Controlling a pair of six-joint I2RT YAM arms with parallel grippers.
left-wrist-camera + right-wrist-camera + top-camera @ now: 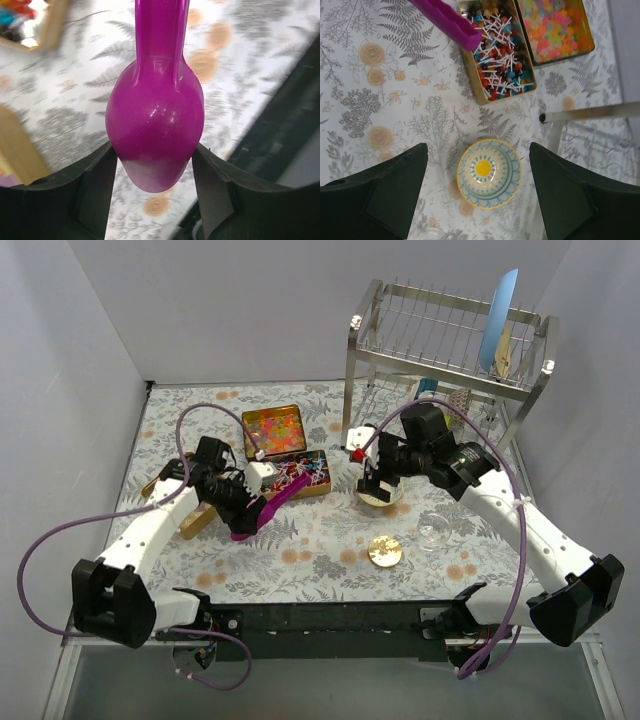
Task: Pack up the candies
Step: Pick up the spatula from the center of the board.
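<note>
Candies fill two open gold tins at the upper centre of a table covered in a fern and flower print. The nearer tin holds red, blue and dark round sweets on white sticks. The tin behind it, just beside the first, holds glossy orange, red and yellow pieces.

At the left of the overhead view, the left gripper is clamped on a purple scoop. Its two dark fingers press against both sides of the scoop's rounded bowl. The long handle slants up and right towards the tin of stick sweets. Its far end sits over that tin's front part; whether it touches the rim cannot be told.

Right of centre, the right gripper hangs with its jaws spread wide and nothing between them. It is directly above a small bowl with a yellow rim and a blue pattern around a yellow centre. The bowl stands on the table, just below the tins in the right wrist view.

Lower in the overhead view, a flat round gold lid lies on the table. A small clear glass dish is near it to the right. A metal dish rack stands at the upper right, with a blue plate upright in it.
</note>
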